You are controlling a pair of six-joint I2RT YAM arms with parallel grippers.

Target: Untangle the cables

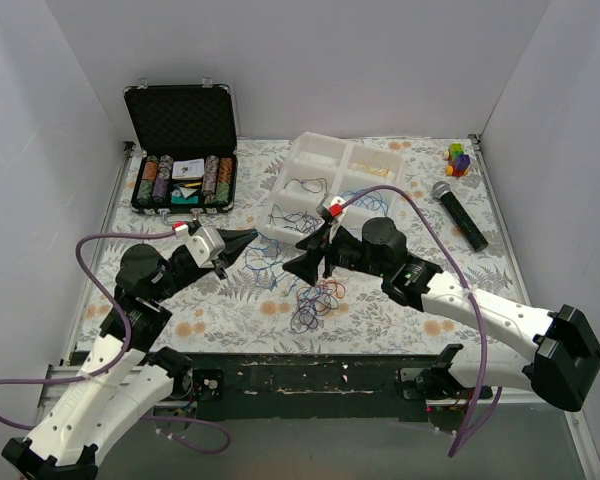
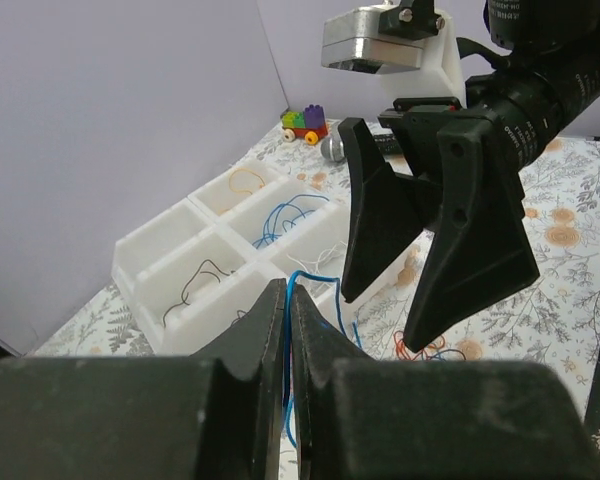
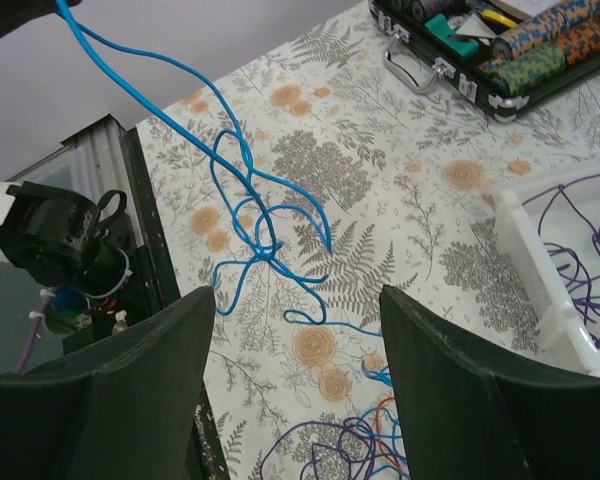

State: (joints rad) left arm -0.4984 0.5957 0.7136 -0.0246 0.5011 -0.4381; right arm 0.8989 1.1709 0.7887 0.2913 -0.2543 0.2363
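Just in front of the white tray (image 2: 150,262): left jaws clenched on a blue cable (image 3: 265,245), right jaws released!

Left jaws are pinched tight on the top of that blue cable and hold it up off the floral counter (image 1: 240,315) by the tray's near-left corner. It dangles in loose loops with a knot partway down, and its lower end runs toward the tangle of cables (image 1: 315,298). Right jaws stand spread wide just beside the tray's near edge, facing the left jaws, with nothing between them and the blue strand hanging out in front. The tangle, all blue, purple, orange and red loops, lies on the counter close to the tray's front side. Inside the tray, separate compartments hold a black cable (image 2: 202,275), a yellowish cable (image 2: 245,180), blue cables (image 2: 285,215) and purple cables (image 3: 580,270).
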